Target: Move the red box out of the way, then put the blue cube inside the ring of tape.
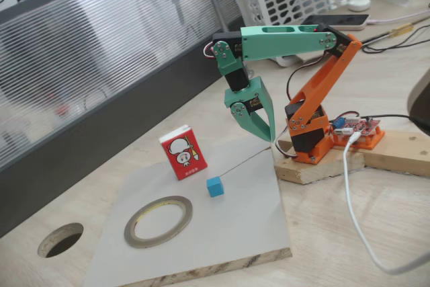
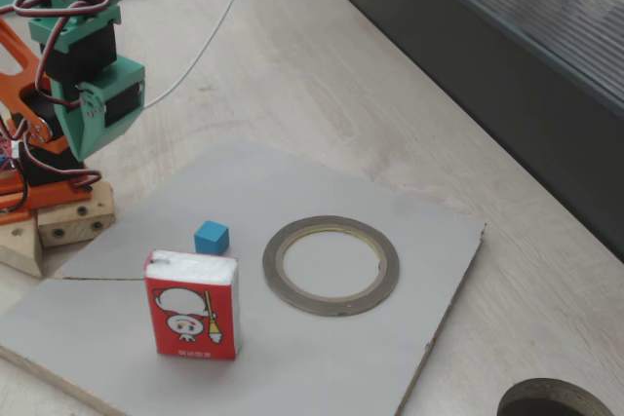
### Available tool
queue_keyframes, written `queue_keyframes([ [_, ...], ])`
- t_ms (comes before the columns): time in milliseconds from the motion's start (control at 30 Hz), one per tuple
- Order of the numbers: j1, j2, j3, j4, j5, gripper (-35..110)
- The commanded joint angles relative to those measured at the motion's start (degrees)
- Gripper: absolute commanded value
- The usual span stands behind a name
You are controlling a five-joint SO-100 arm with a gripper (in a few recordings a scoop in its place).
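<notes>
The red box [image 1: 183, 154] [image 2: 192, 307] stands upright on the grey board [image 1: 242, 233], its white cartoon face showing in both fixed views. The blue cube [image 1: 214, 186] [image 2: 211, 238] rests on the board close beside the box, apart from it. The ring of tape [image 1: 129, 230] [image 2: 331, 307] lies flat on the board with nothing in its opening. My green gripper [image 1: 270, 138] [image 2: 84, 148] hangs pointing down over the board's edge nearest the arm base, well away from the cube and box. Its fingertips meet and hold nothing.
The orange arm base [image 1: 309, 142] is screwed to a wooden block [image 1: 316, 171] at the board's edge. A white cable [image 1: 351, 199] trails across the table. A round dark hole [image 1: 60, 240] [image 2: 551, 401] is cut in the tabletop beyond the ring. A dark wall panel [image 2: 507, 75] borders the table.
</notes>
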Motion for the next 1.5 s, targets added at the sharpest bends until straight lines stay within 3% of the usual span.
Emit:
queue_keyframes([
  [0, -0.62, -8.09, -0.35, 0.44, 0.35, 1],
  [167, -0.62, -17.40, -3.08, 0.44, 0.35, 1],
  [733, -0.26, -39.55, -38.41, 0.44, 0.44, 1],
  [1133, 23.91, -50.89, -42.19, 0.26, 0.00, 1],
  [1467, 27.16, -59.94, -58.01, 0.26, 0.35, 1],
])
